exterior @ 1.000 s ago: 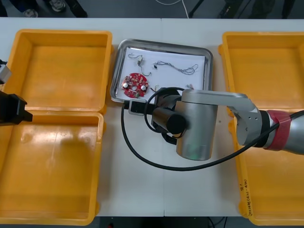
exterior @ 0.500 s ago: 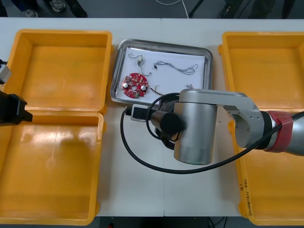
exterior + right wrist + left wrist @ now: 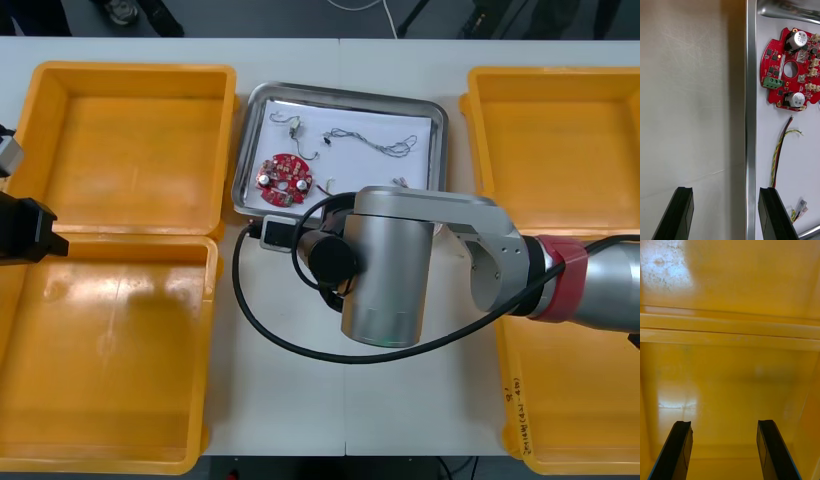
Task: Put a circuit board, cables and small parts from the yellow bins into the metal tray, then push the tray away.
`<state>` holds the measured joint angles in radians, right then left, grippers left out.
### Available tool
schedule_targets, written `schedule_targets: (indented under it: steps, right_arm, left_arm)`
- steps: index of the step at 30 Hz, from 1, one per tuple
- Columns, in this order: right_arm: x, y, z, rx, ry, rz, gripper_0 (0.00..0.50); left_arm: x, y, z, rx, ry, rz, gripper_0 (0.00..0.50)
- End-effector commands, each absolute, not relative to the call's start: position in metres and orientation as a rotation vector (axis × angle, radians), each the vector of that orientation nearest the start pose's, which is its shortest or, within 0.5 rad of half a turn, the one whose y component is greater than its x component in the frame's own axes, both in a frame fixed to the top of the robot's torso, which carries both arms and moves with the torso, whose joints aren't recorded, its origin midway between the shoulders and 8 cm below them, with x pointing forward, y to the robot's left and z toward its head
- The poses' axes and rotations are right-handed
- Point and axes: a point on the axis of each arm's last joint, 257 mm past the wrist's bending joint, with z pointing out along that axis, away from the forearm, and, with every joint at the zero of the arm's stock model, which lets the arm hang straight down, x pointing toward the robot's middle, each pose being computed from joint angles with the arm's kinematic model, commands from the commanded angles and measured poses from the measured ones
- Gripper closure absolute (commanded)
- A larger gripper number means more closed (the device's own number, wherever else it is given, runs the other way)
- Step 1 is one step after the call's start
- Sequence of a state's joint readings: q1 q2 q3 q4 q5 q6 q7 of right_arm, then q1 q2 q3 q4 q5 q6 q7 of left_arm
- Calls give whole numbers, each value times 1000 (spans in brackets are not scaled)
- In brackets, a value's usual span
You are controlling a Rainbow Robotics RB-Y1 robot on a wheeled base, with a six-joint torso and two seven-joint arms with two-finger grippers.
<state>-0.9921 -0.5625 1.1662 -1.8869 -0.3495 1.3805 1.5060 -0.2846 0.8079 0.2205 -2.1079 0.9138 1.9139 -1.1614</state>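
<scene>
right arm over bench, at metal tray near rim | tray: red circuit board, cables | left arm over left yellow bins

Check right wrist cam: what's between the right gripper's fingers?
In the right wrist view, the right gripper stands open with bare table and the rim of the metal tray between its fingers; nothing gripped.

Bright, even light from above lay on the tabletop, leaving only faint, soft shadows. In the right wrist view a dark band of shadow ran on the tabletop beside the gleaming rim of the metal tray. White glare patches sat on the glossy floor of the yellow bin.
</scene>
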Motion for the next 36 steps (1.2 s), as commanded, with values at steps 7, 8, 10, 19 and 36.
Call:
schedule_targets:
  steps: [7, 8, 10, 19, 36]
  right_arm:
    - [499, 17, -208, -1500, 1813, -505, 0]
    - [500, 16, -209, -1497, 1817, -503, 0]
    - [504, 16, -211, -1489, 1823, -501, 0]
    - [518, 16, -216, -1461, 1825, -488, 0]
    - [527, 11, -217, -1451, 1823, -503, 285]
  left_arm:
    - [390, 361, -141, 52, 2680, 5, 0]
    - [390, 361, -141, 52, 2680, 5, 0]
    - [390, 361, -141, 52, 2680, 5, 0]
    - [390, 361, -141, 52, 2680, 5, 0]
    - [390, 361, -141, 52, 2680, 5, 0]
